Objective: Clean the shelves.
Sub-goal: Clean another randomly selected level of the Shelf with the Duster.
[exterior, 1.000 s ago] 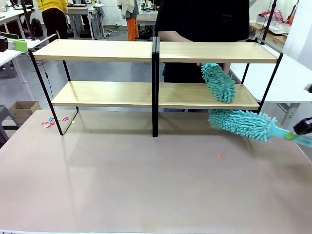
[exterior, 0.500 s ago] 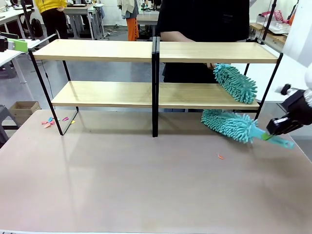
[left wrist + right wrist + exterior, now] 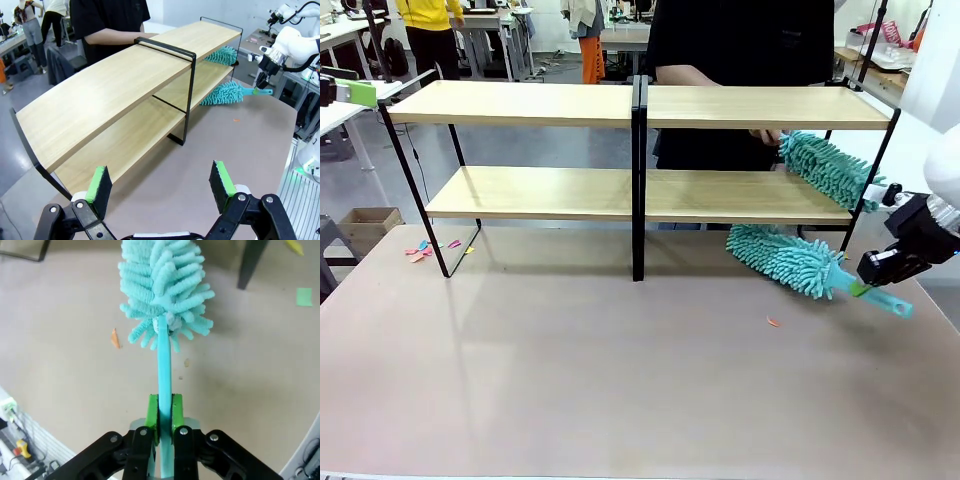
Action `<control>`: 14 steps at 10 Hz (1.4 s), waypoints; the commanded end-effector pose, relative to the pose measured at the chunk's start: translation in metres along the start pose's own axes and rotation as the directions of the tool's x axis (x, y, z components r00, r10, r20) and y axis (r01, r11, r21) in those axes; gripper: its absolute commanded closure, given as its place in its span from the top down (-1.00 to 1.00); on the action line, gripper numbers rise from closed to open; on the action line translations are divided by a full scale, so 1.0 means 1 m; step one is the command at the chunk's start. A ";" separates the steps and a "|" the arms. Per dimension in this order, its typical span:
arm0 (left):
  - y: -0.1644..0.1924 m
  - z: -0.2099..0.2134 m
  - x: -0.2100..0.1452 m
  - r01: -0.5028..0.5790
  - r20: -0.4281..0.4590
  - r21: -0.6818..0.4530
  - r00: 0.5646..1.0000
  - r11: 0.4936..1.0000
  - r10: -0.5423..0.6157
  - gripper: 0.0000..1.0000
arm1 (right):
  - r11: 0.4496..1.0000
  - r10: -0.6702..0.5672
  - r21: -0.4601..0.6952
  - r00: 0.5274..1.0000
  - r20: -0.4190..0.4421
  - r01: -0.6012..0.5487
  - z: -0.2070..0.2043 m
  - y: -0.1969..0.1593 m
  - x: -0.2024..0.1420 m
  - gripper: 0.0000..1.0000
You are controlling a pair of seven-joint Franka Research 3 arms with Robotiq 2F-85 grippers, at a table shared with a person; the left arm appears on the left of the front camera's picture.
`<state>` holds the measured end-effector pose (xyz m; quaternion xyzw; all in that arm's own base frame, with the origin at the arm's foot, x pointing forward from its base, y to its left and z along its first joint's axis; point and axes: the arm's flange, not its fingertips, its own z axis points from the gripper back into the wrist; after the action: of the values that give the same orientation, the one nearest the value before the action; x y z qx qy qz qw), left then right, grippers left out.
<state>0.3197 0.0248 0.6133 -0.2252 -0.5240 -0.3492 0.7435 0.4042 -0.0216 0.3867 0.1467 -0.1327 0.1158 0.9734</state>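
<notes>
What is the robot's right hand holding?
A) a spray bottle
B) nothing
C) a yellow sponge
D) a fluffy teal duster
D: the right gripper is pinched shut on the thin handle of a fluffy teal duster, whose head sits low by the shelves.

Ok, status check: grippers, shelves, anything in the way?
Right gripper shut on teal duster, low by shelves. Left gripper open. Person's own duster working the lower right board.

The shelves (image 3: 620, 105) are showing smooth light wood boards on a thin black metal frame. The duster (image 3: 785, 261) at the right is looking soft and fluffy, with a smooth plastic handle. The table (image 3: 570, 380) is looking smooth and matt.
</notes>
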 end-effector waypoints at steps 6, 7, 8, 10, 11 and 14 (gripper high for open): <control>0.001 -0.001 -0.001 -0.002 0.000 -0.004 1.000 1.000 0.002 1.00 | 0.969 -0.113 -0.231 0.987 -0.114 0.084 0.010 0.085 -0.180 -0.75; 0.001 -0.001 -0.001 -0.002 0.000 -0.004 1.000 1.000 0.002 1.00 | 0.959 -0.126 -0.268 0.984 -0.126 0.088 0.019 0.098 -0.189 -0.75; 0.001 -0.001 -0.001 -0.002 0.000 -0.004 1.000 1.000 0.002 1.00 | 0.934 -0.156 -0.341 0.981 -0.111 0.110 0.018 0.107 -0.198 -0.75; 0.001 -0.001 -0.001 -0.002 0.000 -0.004 1.000 1.000 0.002 1.00 | 0.930 -0.135 -0.352 0.989 -0.060 0.106 -0.005 0.106 -0.195 -0.75; 0.001 -0.001 -0.001 -0.002 0.000 -0.004 1.000 1.000 0.002 1.00 | 0.929 -0.114 -0.357 0.993 -0.023 0.098 -0.017 0.108 -0.189 -0.75; 0.001 -0.001 -0.001 -0.002 0.000 -0.004 1.000 1.000 0.002 1.00 | 0.919 -0.029 -0.395 0.996 -0.082 -0.006 -0.056 0.125 -0.185 -0.75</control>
<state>0.3197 0.0247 0.6133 -0.2252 -0.5240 -0.3493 0.7435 0.3260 0.1121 0.4707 -0.0401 -0.0920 0.0939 0.9905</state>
